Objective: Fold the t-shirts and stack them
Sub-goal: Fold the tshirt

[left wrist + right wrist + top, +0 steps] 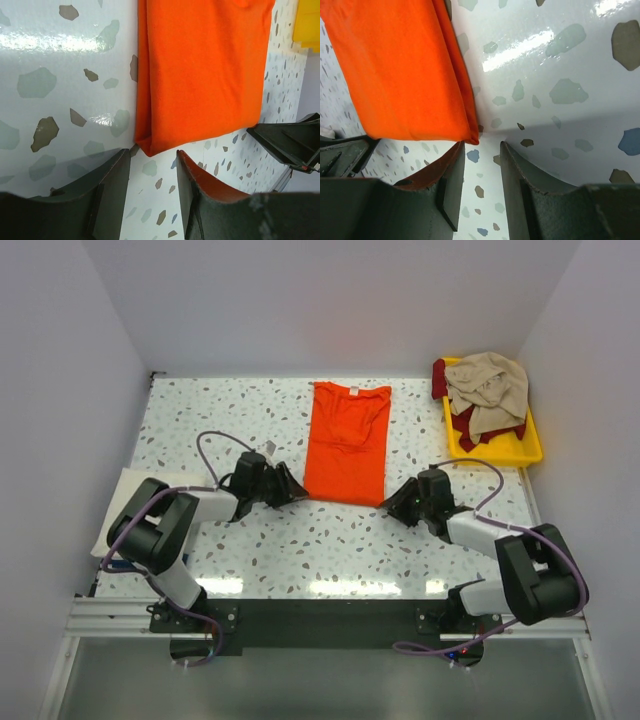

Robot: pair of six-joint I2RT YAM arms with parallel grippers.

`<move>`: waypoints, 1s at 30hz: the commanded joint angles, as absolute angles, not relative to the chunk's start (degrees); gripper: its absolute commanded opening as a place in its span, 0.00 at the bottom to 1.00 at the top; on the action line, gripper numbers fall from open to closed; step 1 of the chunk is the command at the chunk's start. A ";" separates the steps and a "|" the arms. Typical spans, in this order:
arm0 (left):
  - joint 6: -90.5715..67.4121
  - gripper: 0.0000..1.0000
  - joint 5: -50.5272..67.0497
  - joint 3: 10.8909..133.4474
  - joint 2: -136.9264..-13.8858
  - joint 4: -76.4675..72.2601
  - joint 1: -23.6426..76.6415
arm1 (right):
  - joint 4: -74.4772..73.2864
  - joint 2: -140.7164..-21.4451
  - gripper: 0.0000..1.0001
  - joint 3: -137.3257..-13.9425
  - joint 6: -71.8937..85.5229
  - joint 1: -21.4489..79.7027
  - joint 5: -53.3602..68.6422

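Note:
The bright orange t-shirt point(347, 443) lies flat in the middle of the table, folded lengthwise into a narrow strip, its white neck tag at the far end. My left gripper point(297, 490) is open and empty just before the shirt's near left corner point(150, 145). My right gripper point(392, 502) is open and empty just before its near right corner point(470, 134). Neither touches the cloth. A beige t-shirt point(488, 388) and a dark red one point(472, 426) lie crumpled in the yellow tray point(520, 452).
The yellow tray stands at the back right corner against the wall. A white flat sheet point(118, 502) lies at the table's left edge, beside my left arm. White walls close in the table on three sides.

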State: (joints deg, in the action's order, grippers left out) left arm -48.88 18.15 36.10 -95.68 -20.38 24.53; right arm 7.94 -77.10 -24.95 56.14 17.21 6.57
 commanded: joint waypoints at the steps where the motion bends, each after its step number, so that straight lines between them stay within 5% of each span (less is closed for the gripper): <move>1: -49.66 0.47 16.70 35.07 -97.56 -22.94 24.87 | 12.56 -78.66 0.38 -24.26 57.92 16.96 5.62; 18: -50.71 0.37 17.75 35.77 -100.72 -24.26 26.01 | 16.96 -83.67 0.29 -24.26 58.89 16.96 7.03; 30: -51.50 0.00 18.54 35.68 -98.35 -23.38 26.89 | 12.49 -82.80 0.00 -26.98 54.23 16.96 10.02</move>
